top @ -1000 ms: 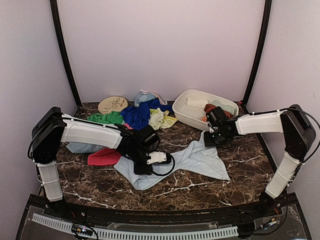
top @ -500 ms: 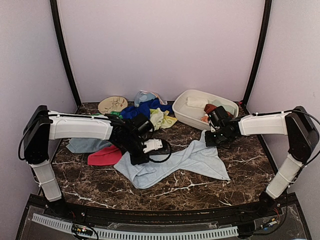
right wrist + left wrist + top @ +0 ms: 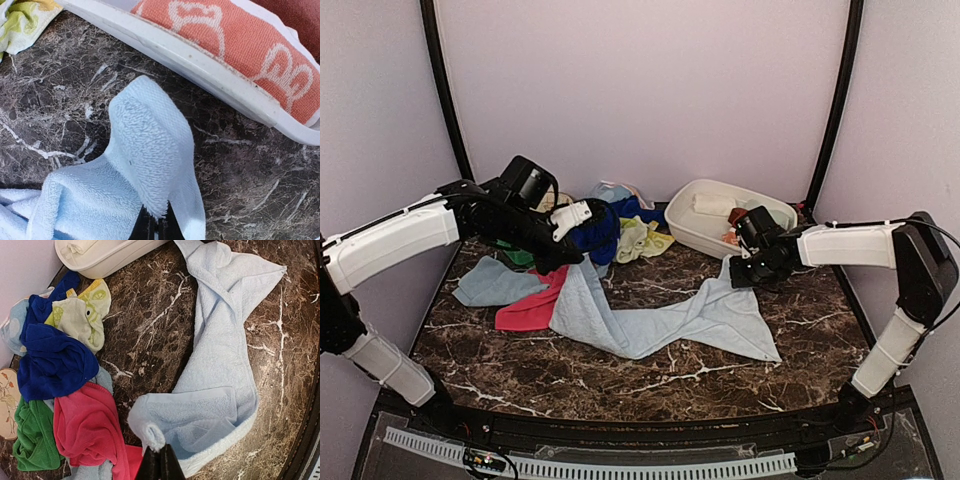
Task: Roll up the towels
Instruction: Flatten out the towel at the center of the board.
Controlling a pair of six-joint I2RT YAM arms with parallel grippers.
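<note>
Looking down from above, see dark marbled table (image 3: 720, 375) carrying everything. Find the largest cloth on it, pale blue towel (image 3: 660, 325), unrolled and lying slack in a long rumpled band from left-centre to right-centre, with both ends lifted off the marble. Note white oval basin (image 3: 685, 225) at back right, holding white rolled towel (image 3: 713, 204) and orange patterned towel (image 3: 225, 35). See a loose heap at back left:
- royal blue towel (image 3: 595, 232);
- lime-yellow towel (image 3: 642, 238) just beside it;
- pink-red towel (image 3: 530, 310), touching the band's left end;
- second pale blue towel (image 3: 495, 283), flat beside the pink-red;
- green towel (image 3: 32, 435).

Spot round tan disc (image 3: 7, 405) at the back edge, next to the green. Find left gripper (image 3: 160, 460) up above the heap's near side, jaws closed tight on one corner of the long band. Find right gripper (image 3: 157, 222) low, just in front of the basin, jaws pinched together on the opposite corner.
</note>
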